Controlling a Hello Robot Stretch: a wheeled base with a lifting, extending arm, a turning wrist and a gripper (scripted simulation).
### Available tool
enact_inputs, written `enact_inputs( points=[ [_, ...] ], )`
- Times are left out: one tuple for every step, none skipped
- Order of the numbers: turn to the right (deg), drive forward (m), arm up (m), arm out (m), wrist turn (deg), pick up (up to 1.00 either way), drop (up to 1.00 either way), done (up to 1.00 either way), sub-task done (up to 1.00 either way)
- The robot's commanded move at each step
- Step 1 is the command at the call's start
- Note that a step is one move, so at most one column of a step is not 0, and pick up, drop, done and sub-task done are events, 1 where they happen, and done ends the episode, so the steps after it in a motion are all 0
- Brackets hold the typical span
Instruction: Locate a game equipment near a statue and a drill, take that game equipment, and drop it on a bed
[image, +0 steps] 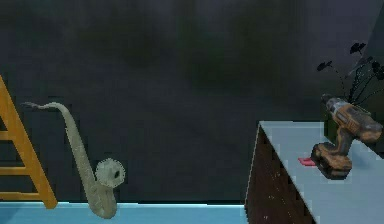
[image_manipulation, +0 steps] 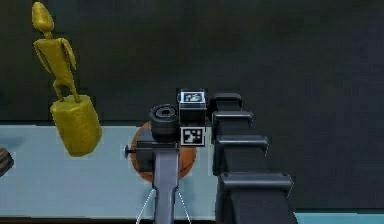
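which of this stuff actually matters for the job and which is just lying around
For the job:
- orange round thing, probably the game equipment
- yellow statue beside it
- drill on the cabinet top

Just lying about:
- saxophone
- orange ladder
- plant behind the drill

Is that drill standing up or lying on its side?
Standing up. The drill rests on its base on the cabinet top, its handle rising to the body above.
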Motion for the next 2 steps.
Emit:
enact_inputs(
  points=[
    [0.0, 0.00, 0.00, 0.00, 45.0, 0.00, 0.00, 0.00, 0.00],
    [0.0, 0.00, 0.00, 0.00, 45.0, 0.00, 0.00, 0.00, 0.00]
  ],
)
